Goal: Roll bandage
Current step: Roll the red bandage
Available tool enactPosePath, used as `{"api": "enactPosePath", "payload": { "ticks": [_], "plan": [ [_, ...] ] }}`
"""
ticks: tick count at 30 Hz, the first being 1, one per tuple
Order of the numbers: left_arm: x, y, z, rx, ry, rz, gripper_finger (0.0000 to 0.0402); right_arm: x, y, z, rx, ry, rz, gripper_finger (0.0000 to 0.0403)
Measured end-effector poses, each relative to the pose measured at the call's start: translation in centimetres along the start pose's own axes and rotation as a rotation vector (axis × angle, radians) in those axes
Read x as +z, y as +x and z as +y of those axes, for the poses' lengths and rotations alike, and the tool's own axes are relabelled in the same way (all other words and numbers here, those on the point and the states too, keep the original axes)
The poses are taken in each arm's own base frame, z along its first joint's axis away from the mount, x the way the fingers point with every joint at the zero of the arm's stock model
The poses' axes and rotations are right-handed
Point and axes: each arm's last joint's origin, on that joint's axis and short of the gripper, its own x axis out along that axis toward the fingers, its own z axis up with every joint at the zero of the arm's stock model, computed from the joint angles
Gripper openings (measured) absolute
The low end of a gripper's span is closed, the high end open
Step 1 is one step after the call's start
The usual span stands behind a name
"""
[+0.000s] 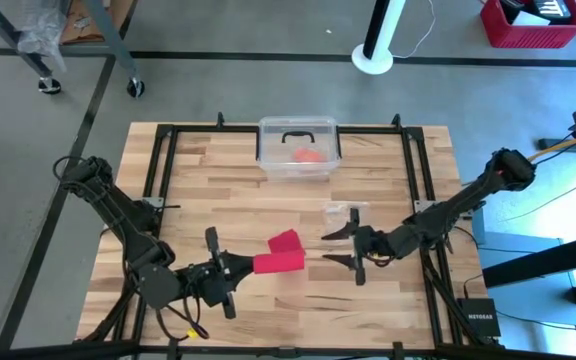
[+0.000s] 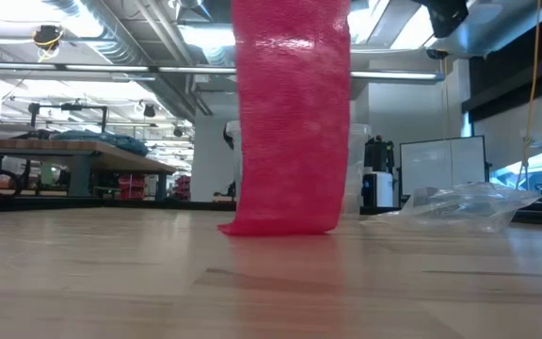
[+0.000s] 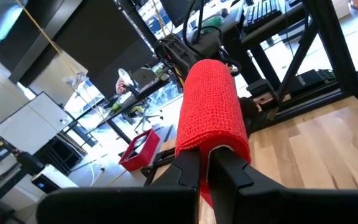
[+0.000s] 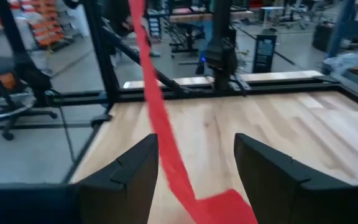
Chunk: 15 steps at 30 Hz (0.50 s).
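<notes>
Bandage [image 1: 282, 252] sits mid-table, slightly toward six o'clock, one end pinched tight in my left gripper [image 1: 238, 266] and lifted, the loose end drooping onto the table [image 1: 218, 190]. My right gripper [image 1: 340, 247] is moving at its three o'clock, fingers apart, touching nothing. I see a clear tub [image 1: 299, 146] at twelve o'clock

The bandage [image 1: 282, 252] hangs between left gripper [image 1: 230, 270] and right gripper [image 1: 340, 247].
</notes>
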Motion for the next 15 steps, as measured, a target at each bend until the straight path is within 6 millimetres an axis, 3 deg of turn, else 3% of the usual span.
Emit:
{"api": "enactPosePath", "payload": {
  "ticks": [9,15],
  "plan": [
    [0.1,0.3,0.2,0.012,-0.045,-0.005,0.0004,-2.1,3.4,-0.1,0.056,-0.039,0.003,0.0211],
    [0.0,0.8,0.5,0.007,-0.064,-0.008,0.0004,-2.3,5.3,-0.1,0.049,-0.113,0.026,0.0211]
  ]
}}
